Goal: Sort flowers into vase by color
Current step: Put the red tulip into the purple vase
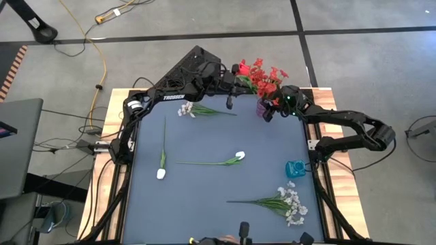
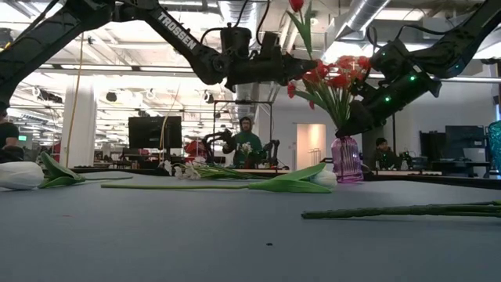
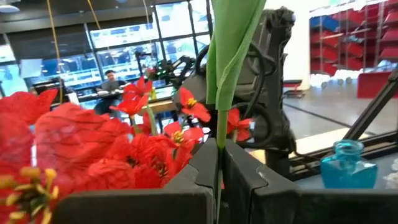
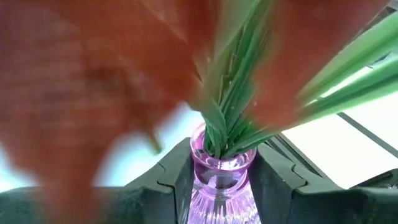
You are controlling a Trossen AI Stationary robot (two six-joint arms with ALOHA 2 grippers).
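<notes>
Your left gripper point(image 3: 219, 177) is pinched shut on a green-stemmed red tulip point(image 2: 297, 5) above the ribbed purple glass vase point(image 2: 347, 159) at one o'clock, which the right gripper's point(image 4: 219, 180) fingers clamp by the neck — a crooked descent could snag the crowded red blossoms point(image 1: 262, 75) and tip it.

Both arms reaching to the far edge of the table, upper middle of the high view.

The left arm stretches from the upper left toward the centre, its left gripper point(image 3: 219, 180) pinched tight on a thin green stem point(image 3: 221, 134). The right arm bends in from the right edge; the right gripper point(image 4: 221, 180) has its fingers point(image 4: 280, 186) set against both sides of a purple vase point(image 4: 222, 186).
</notes>
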